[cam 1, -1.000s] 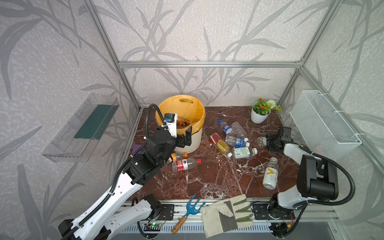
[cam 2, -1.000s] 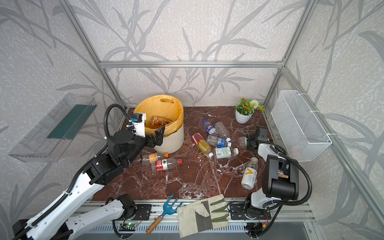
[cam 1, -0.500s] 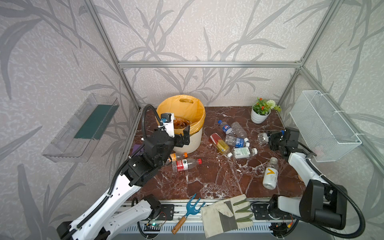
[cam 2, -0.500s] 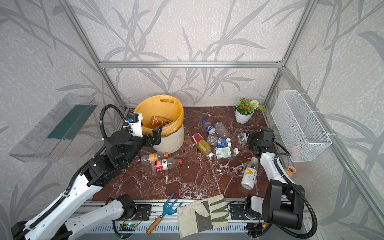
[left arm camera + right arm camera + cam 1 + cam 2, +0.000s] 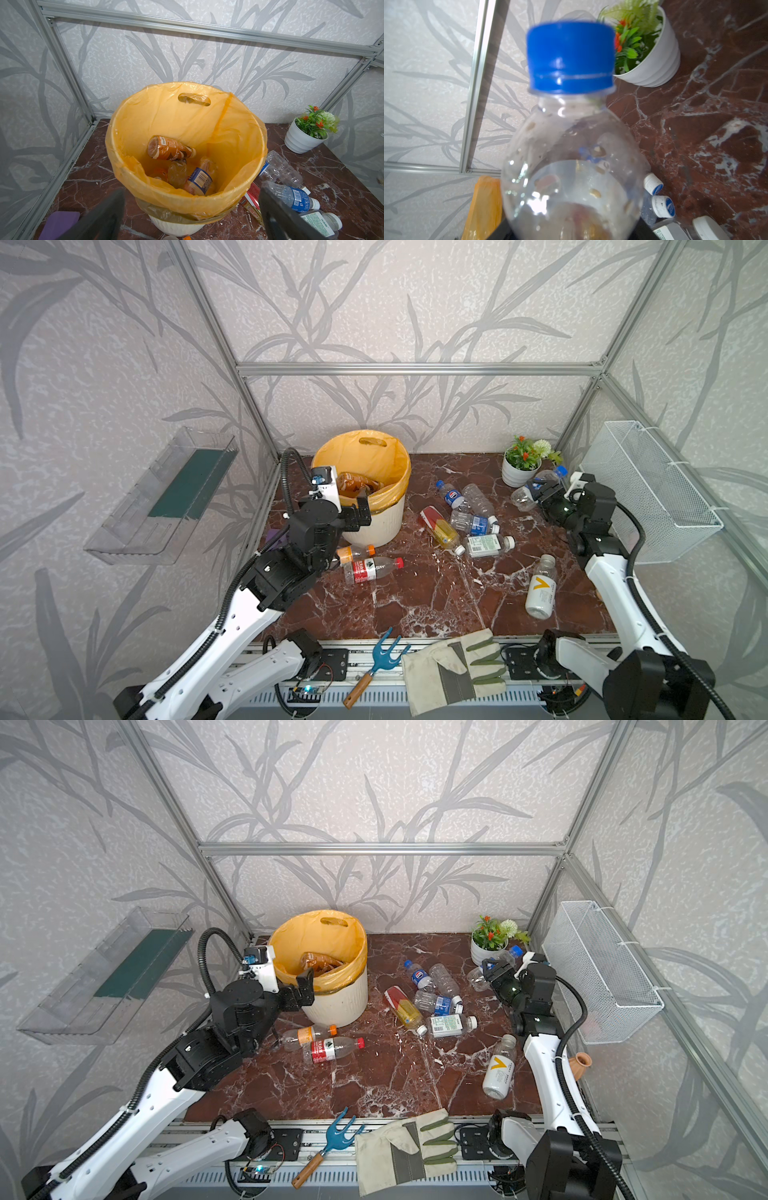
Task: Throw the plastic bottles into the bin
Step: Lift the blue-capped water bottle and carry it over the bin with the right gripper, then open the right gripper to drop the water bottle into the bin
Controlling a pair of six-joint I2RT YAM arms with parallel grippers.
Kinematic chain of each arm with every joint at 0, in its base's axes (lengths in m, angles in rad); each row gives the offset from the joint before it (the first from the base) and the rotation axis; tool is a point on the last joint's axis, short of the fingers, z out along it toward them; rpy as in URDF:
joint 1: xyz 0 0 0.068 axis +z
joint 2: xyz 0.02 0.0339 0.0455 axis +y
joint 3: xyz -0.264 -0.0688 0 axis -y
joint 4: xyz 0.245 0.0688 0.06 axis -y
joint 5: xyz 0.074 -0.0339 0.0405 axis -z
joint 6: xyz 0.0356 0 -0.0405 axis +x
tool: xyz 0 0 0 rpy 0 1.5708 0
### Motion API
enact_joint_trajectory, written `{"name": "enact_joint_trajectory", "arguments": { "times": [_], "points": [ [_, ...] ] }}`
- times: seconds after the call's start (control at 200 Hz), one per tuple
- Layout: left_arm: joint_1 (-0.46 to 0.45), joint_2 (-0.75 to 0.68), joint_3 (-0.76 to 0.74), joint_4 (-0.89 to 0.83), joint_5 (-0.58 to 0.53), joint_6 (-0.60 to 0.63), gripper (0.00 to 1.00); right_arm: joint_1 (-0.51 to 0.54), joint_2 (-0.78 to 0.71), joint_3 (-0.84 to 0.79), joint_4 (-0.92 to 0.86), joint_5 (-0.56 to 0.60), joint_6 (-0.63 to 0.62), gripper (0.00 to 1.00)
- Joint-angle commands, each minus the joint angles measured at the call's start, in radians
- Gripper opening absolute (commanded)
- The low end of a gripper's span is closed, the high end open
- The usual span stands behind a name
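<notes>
In both top views our right tool (image 5: pixel 543 492) clenches a blue-capped bottle (image 5: pixel 524 495) far right; about eight bottles (image 5: pixel 370 569) litter the bench (image 5: pixel 415 597). Left wrist: our left tool (image 5: pixel 191 193), released, above the bin (image 5: pixel 239 128), several bottles in. Right wrist: that bottle, held.

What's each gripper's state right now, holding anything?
Left gripper: open, empty, by the bin.
Right gripper: shut on a clear bottle with a blue cap.

Right wrist view: blue-capped bottle (image 5: pixel 571 162) blurred, its base cut off by the frame edge. Left wrist view: bottles (image 5: pixel 198 179) in the bin (image 5: pixel 176 226) partly hidden behind the near rim of the liner (image 5: pixel 158 187); purple item (image 5: pixel 59 221) cut off, unidentifiable.
</notes>
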Motion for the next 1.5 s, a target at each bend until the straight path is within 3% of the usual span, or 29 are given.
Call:
{"name": "enact_joint_trajectory", "arguments": {
  "times": [0.0, 0.25, 0.55, 0.645, 0.7, 0.795, 0.85, 0.94, 0.97, 1.0, 1.055, 1.13, 1.259, 1.409, 1.499],
  "points": [
    [0.013, -0.021, 0.012, -0.025, -0.059, -0.038, 0.99, 0.071, -0.035, 0.045, 0.014, 0.015, -0.095, 0.6],
    [0.04, -0.039, 0.013, -0.073, -0.093, -0.09, 0.99, 0.274, 0.04, 0.177, 0.095, 0.069, -0.173, 0.61],
    [0.077, -0.07, -0.009, -0.12, -0.109, -0.152, 0.99, 0.565, 0.26, 0.39, 0.201, 0.164, -0.268, 0.61],
    [0.091, -0.079, -0.013, -0.128, -0.092, -0.156, 0.99, 0.656, 0.374, 0.516, 0.217, 0.167, -0.27, 0.6],
    [0.098, -0.078, -0.014, -0.129, -0.08, -0.155, 0.99, 0.722, 0.463, 0.622, 0.188, 0.151, -0.33, 0.6],
    [0.109, -0.065, -0.008, -0.129, -0.049, -0.152, 0.99, 0.806, 0.625, 0.883, -0.011, 0.118, -0.444, 0.63],
    [0.115, -0.05, 0.01, -0.15, -0.025, -0.149, 0.99, 0.8, 0.692, 0.961, -0.087, 0.112, -0.453, 0.71],
    [0.12, -0.043, 0.032, -0.187, -0.011, -0.138, 0.99, 0.785, 0.678, 0.962, -0.105, 0.132, -0.464, 0.83],
    [0.122, -0.043, 0.029, -0.187, -0.009, -0.134, 0.99, 0.788, 0.672, 0.974, -0.138, 0.142, -0.491, 0.95],
    [0.124, -0.045, 0.029, -0.186, -0.004, -0.132, 0.99, 0.786, 0.666, 0.995, -0.189, 0.163, -0.52, 0.99],
    [0.127, -0.045, 0.034, -0.185, 0.007, -0.131, 0.99, 0.764, 0.616, 0.965, -0.207, 0.225, -0.543, 0.99],
    [0.127, -0.05, 0.033, -0.183, 0.021, -0.137, 0.99, 0.7, 0.532, 0.86, -0.097, 0.164, -0.466, 0.99],
    [0.128, -0.057, 0.011, -0.145, 0.042, -0.138, 0.99, 0.68, 0.396, 0.733, -0.013, 0.206, -0.494, 0.99],
    [0.128, -0.053, 0.006, -0.1, 0.136, -0.086, 0.99, 0.649, 0.278, 0.645, -0.044, 0.22, -0.56, 0.99],
    [0.126, -0.061, 0.012, -0.117, 0.132, -0.097, 0.99, 0.593, 0.197, 0.56, -0.08, 0.25, -0.558, 0.99]
  ]
}}
